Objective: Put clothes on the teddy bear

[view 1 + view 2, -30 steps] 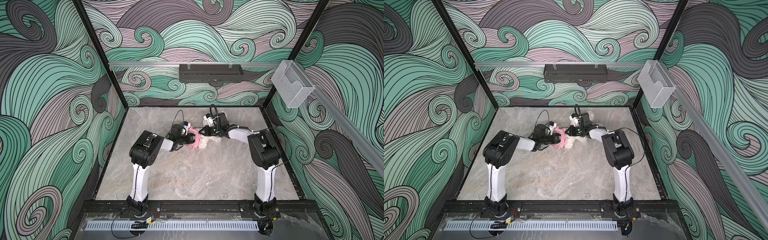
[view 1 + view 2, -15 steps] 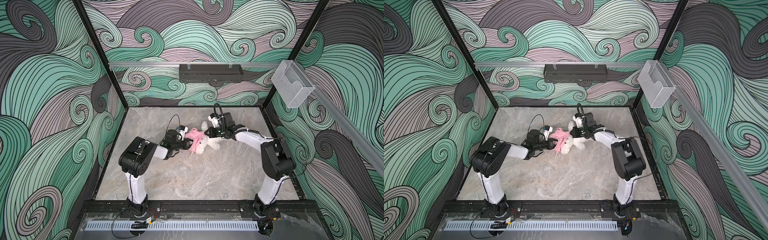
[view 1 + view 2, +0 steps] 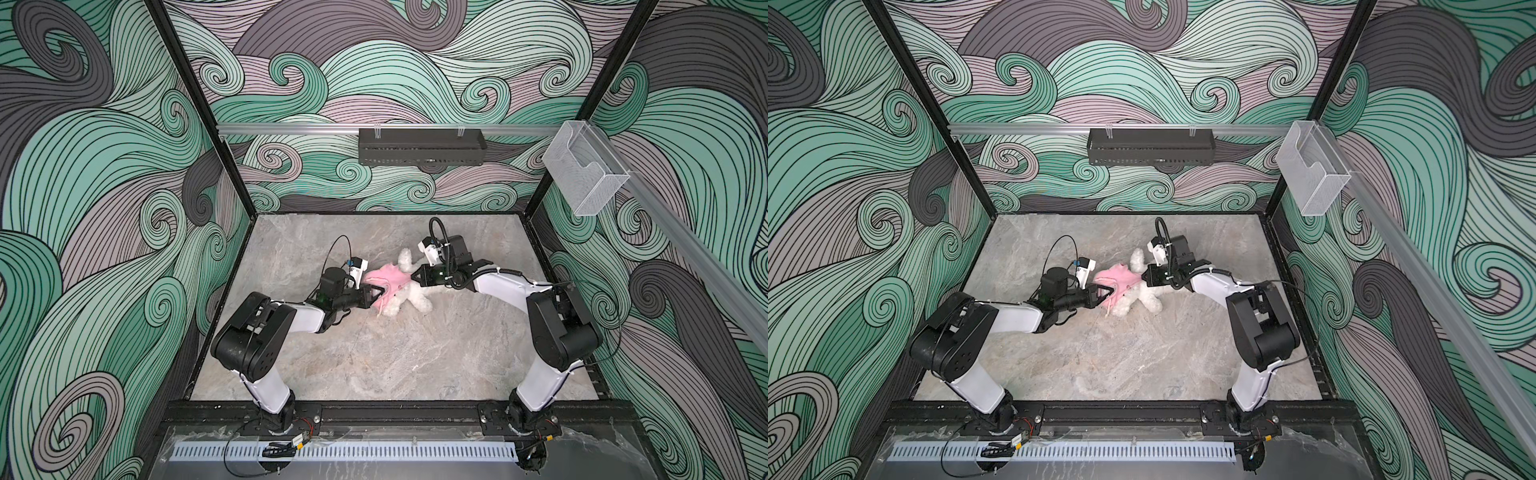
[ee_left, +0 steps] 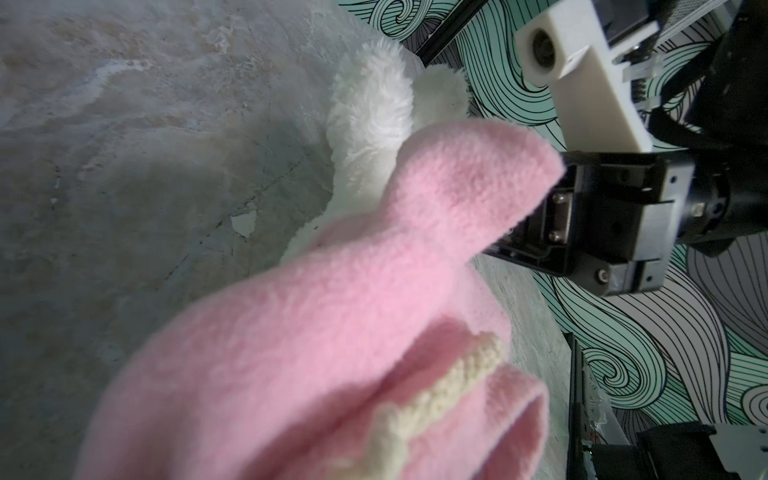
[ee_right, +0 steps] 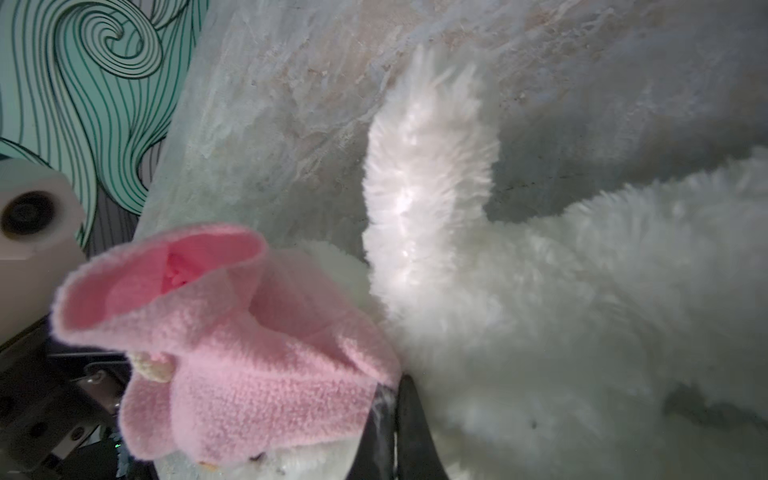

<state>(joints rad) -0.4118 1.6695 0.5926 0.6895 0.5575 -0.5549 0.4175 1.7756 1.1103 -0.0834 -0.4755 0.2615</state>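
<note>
The white fluffy teddy bear lies on the marble table with a small pink shirt bunched over its upper part. My left gripper is shut on the shirt's left side. In the left wrist view the pink shirt covers the fingers. My right gripper comes in from the right, jaws shut on the shirt's edge against the bear's fur. One white limb sticks out free.
The marble table is walled on three sides by patterned panels. A black rack hangs on the back wall and a clear plastic holder on the right rail. The two grippers face each other closely across the bear.
The left gripper has shut on the pink shirt. Both arms have moved slightly higher and wider, and the shirt now sits spread between the two grippers over the bear.
</note>
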